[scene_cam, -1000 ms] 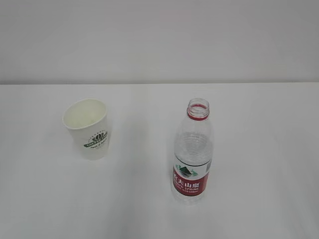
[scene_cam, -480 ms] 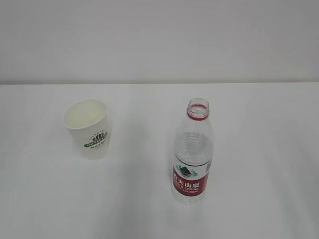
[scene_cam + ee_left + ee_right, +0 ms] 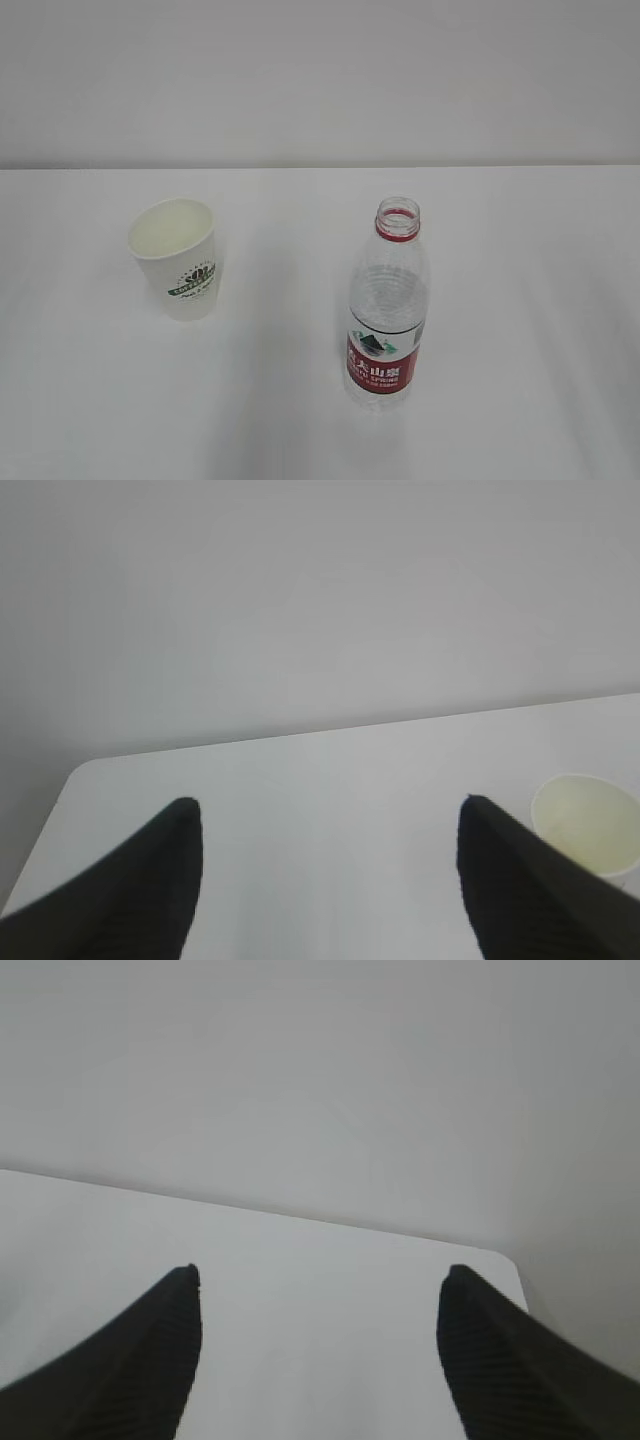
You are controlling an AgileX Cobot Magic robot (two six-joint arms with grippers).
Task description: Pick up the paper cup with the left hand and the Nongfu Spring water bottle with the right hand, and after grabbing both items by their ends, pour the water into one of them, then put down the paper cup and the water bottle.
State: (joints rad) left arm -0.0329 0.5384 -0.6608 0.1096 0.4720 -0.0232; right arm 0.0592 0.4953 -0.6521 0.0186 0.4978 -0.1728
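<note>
The paper cup (image 3: 178,259) stands upright on the left of the white table, green logo facing the camera. To its right stands the Nongfu Spring water bottle (image 3: 387,305), upright and uncapped, with a red neck ring and a red-and-white label. Whether it holds water I cannot tell. Neither arm shows in the exterior view. In the left wrist view my left gripper (image 3: 328,805) is open over bare table, with the cup's rim (image 3: 586,825) just right of its right finger. My right gripper (image 3: 320,1272) is open above bare table, and the bottle is out of its view.
The white table (image 3: 520,300) runs back to a plain grey wall. In the left wrist view its rounded far-left corner (image 3: 85,770) shows, and in the right wrist view its far-right corner (image 3: 505,1260).
</note>
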